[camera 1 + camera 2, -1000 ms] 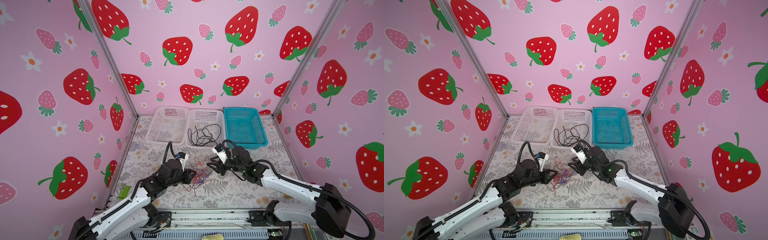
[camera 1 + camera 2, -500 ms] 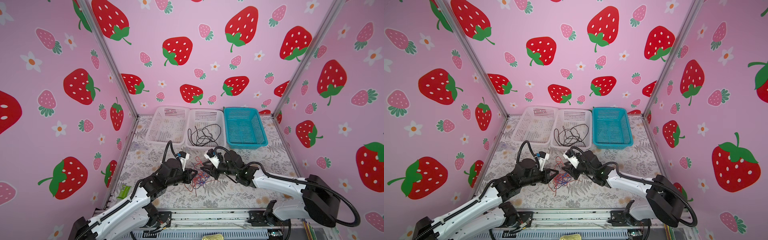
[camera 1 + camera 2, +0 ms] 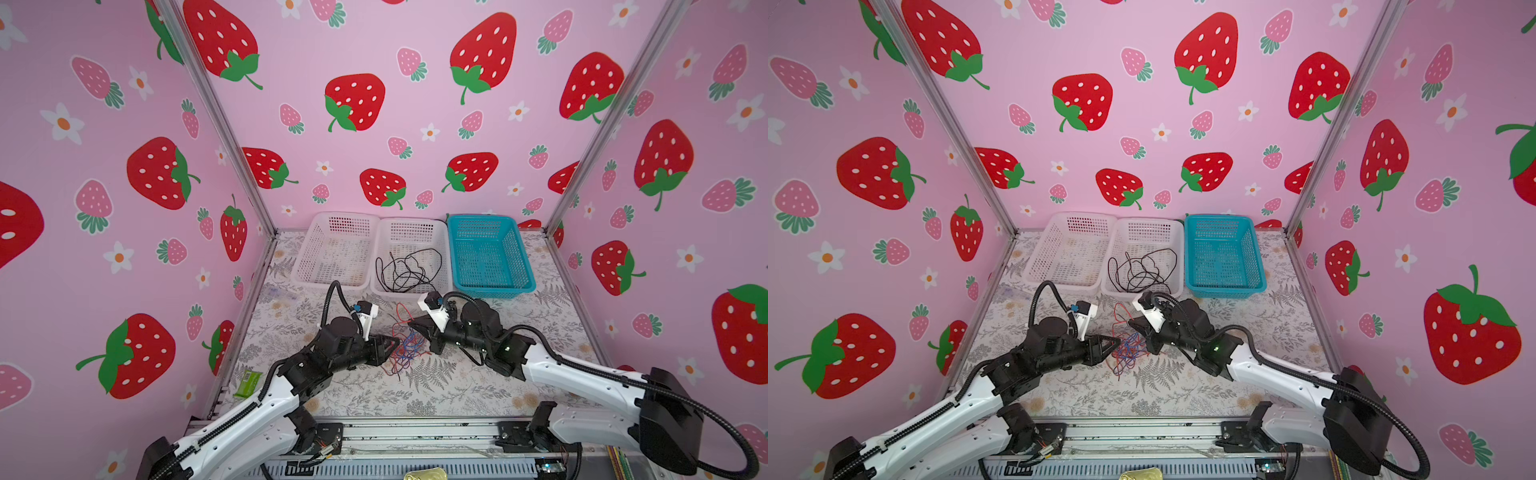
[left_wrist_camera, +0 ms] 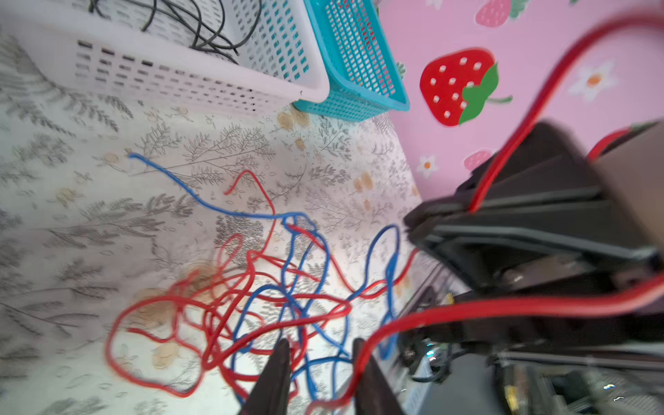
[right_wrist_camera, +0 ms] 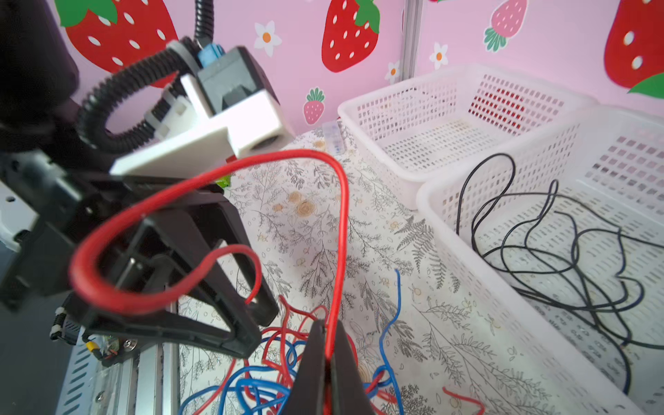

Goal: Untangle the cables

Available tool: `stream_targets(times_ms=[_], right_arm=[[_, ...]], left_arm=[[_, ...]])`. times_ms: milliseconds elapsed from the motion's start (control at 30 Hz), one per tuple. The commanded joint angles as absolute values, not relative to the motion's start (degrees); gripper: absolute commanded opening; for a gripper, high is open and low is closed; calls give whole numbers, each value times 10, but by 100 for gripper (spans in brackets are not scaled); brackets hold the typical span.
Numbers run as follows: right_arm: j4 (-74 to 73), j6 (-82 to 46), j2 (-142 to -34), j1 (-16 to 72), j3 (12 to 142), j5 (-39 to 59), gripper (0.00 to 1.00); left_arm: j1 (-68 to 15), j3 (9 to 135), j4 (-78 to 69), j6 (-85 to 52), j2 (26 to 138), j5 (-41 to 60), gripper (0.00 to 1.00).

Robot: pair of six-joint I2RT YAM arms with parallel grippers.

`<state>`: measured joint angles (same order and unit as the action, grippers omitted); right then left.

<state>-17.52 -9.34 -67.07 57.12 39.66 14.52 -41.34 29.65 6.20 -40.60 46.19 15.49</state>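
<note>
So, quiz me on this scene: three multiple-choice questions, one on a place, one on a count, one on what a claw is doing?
1. Where do the black cables lie?
A. on the table
B. in the middle white basket
C. hanging from the wall
2. How many baskets stand at the back?
A. two
B. four
C. three
3. What is the right claw doing?
A. shut on a red cable
B. wide open
C. shut on a blue cable
1 B: their loops sit inside it.
2 C: the left white basket, the middle one, the blue basket.
3 A: the right wrist view shows it pinching the red strand.
</note>
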Motion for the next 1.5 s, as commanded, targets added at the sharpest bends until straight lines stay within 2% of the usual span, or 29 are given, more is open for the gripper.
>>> stream_targets(times_ms=[0, 167, 733, 833, 967, 1000, 1067, 1133, 1300, 1467], right_arm=[[-174, -95, -642, 573, 435, 148, 0], [-161, -101, -624, 572, 459, 158, 0], [-179, -158, -567, 565, 482, 191, 0], [-184, -186, -563, 564, 489, 193, 0], [-191, -232, -541, 565, 481, 133, 0], [-190, -243, -536, 565, 476, 113, 0], [-180, -267, -526, 564, 470, 63, 0], [-175, -295, -526, 565, 462, 25, 0], [-174, -326, -517, 564, 463, 52, 0], [-142, -335, -513, 565, 462, 7, 0]], left_arm=[[-411, 287, 45, -413, 466, 161, 45], [-412, 284, 38, -411, 475, 165, 52], [-412, 253, -18, -428, 497, 173, 54], [-412, 253, -18, -428, 489, 168, 52], [-412, 246, -33, -440, 469, 166, 49], [-412, 243, -38, -445, 464, 168, 45], [-413, 234, -52, -454, 449, 170, 29], [-412, 231, -58, -461, 437, 170, 26], [-412, 234, -57, -465, 429, 180, 28], [-412, 231, -86, -489, 433, 202, 49]])
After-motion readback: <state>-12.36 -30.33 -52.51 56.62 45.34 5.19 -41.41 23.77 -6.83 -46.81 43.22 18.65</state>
